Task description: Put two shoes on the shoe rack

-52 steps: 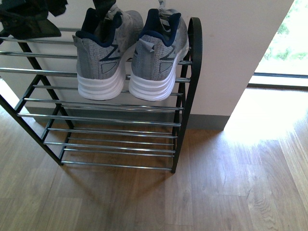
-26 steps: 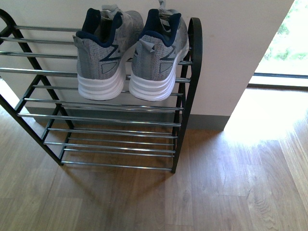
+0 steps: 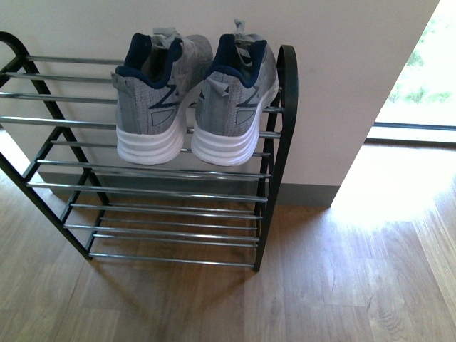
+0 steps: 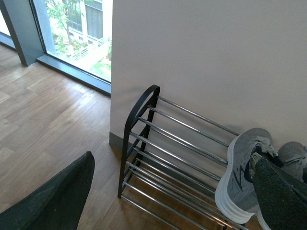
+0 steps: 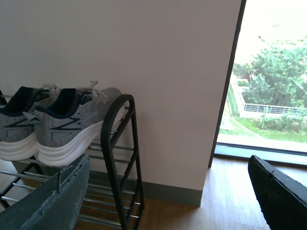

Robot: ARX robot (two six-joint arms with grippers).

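Two grey knit sneakers, the left shoe point(image 3: 155, 100) and the right shoe point(image 3: 235, 96), stand side by side, heels toward me, on the upper shelf at the right end of the shoe rack point(image 3: 157, 192). The rack has a black frame and chrome bars. No arm shows in the front view. In the left wrist view the left gripper point(image 4: 172, 196) is open and empty, away from the rack point(image 4: 168, 143), with a shoe point(image 4: 244, 177) near one finger. In the right wrist view the right gripper point(image 5: 168, 196) is open and empty, beside the rack's end point(image 5: 122, 158) and the shoes point(image 5: 72, 124).
The rack stands against a white wall point(image 3: 342, 85) with a grey skirting board. Wooden floor point(image 3: 342, 285) spreads in front and to the right. A floor-length window point(image 3: 417, 78) lets bright light in at the right.
A dark arm at the top left of the front view has gone out of sight. The view has shifted slightly, so the rack and shoes sit a little lower. The shoes stay on the shelf.
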